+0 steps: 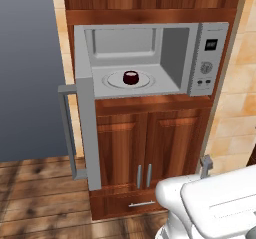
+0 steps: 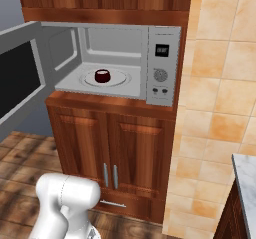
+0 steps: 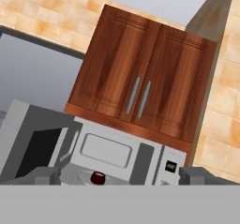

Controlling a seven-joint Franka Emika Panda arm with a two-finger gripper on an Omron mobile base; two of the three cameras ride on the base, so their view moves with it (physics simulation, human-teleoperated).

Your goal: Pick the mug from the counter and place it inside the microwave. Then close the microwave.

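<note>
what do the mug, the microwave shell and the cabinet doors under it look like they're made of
Mug: probably glazed ceramic, judging by its smooth dark maroon surface; the render leaves it open.
Microwave shell: flat silver-grey, seemingly painted metal or plastic, matte with no reflections.
Cabinet doors: reddish-brown wood with visible grain streaks, lightly polished, with slim metallic handles.
</note>
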